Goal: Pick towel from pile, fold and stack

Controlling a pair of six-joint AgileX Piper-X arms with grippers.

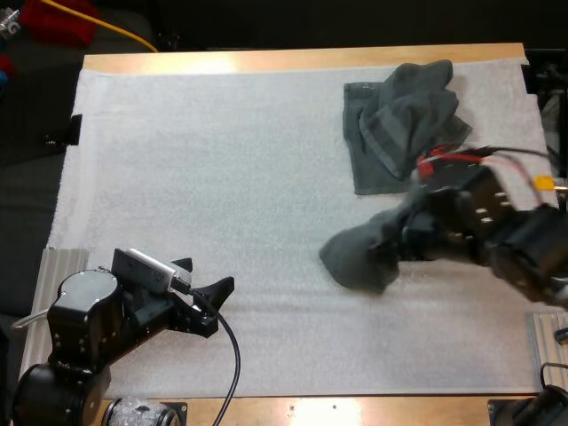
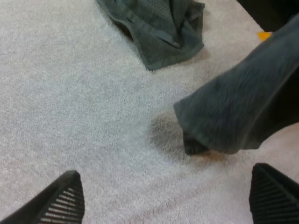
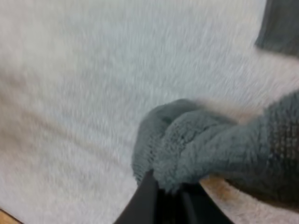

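My R tool (image 3: 164,199) is clamped on a bunched wad of the towel (image 1: 359,253), low end at the mat (image 1: 222,160) near the pile (image 1: 399,120), L tool (image 1: 204,277) wide & empty; risk imo: wad grip slips, or it spreads w/o a clean edge.

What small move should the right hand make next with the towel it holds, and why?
Probably lower the towel onto the bare mat in front of the left hand, so both can spread it. The right hand is shut on it, bunched, apart from the crumpled pile; the left hand stands open and free.
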